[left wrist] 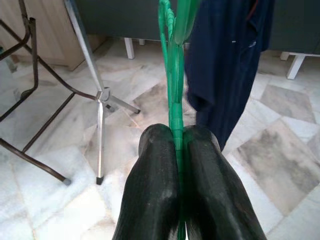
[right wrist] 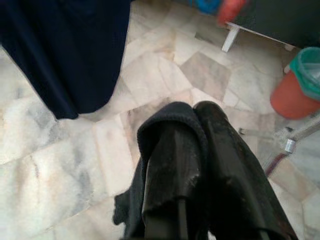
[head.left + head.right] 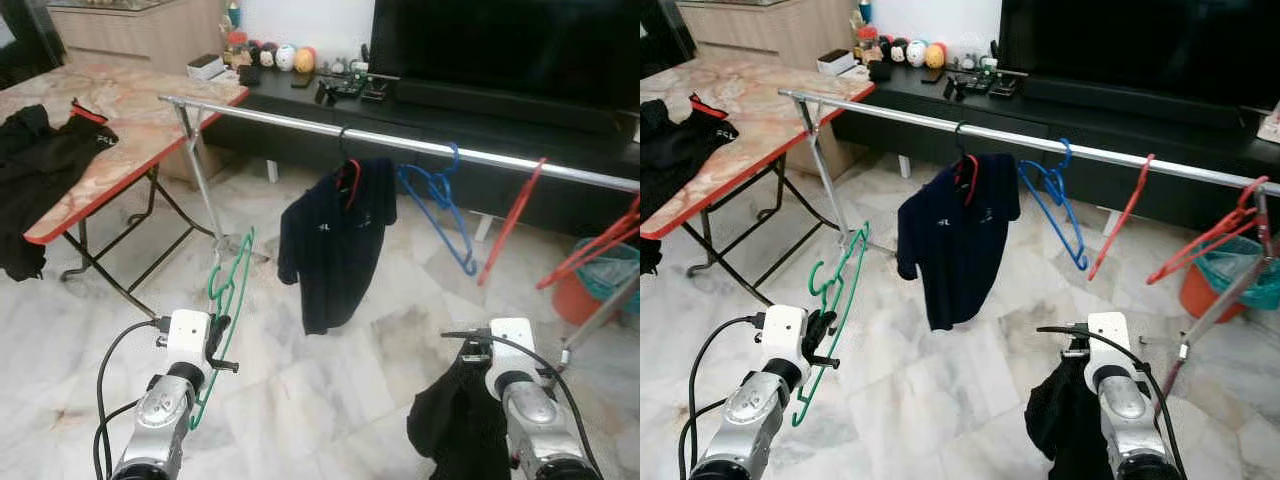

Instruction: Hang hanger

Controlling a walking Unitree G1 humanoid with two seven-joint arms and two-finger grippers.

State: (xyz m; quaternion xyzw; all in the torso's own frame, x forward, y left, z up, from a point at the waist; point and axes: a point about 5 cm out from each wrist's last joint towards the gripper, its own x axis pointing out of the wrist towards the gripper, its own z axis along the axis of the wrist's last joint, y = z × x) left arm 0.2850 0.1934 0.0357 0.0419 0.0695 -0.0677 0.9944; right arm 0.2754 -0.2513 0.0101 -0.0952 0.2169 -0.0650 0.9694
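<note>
The two head views look forward and down from above both arms, across the marble floor [image 3: 330,390] toward the clothes rail [image 3: 400,140]. They share almost the whole scene, slightly offset sideways. The left wrist view sits close behind its fingers [image 1: 155,185], facing the rail's leg [image 1: 100,100] and the navy shirt [image 1: 225,60]. The right wrist view looks steeply down at floor beneath that shirt.

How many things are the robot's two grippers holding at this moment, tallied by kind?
Hangers: 1, the green hanger in the left gripper
Garments: 1, the black garment in the right gripper
Total: 2
</note>
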